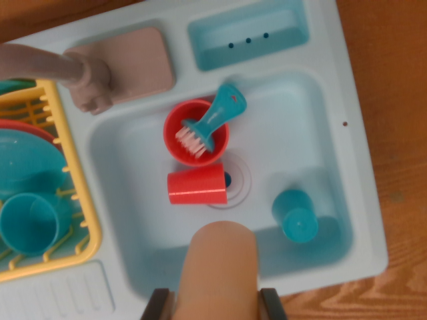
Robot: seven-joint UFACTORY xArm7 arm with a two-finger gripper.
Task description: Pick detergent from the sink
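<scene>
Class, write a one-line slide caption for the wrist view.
Pincer grips tan bottle above sink holding brush in red bowl, tipped red cup and teal cup.

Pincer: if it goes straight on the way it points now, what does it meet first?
The tan bottle is already held between its fingers; what comes first is probably the sink floor.

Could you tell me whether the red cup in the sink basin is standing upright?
No, the red cup lies on its side near the drain, just below the red bowl holding the teal brush.
</scene>
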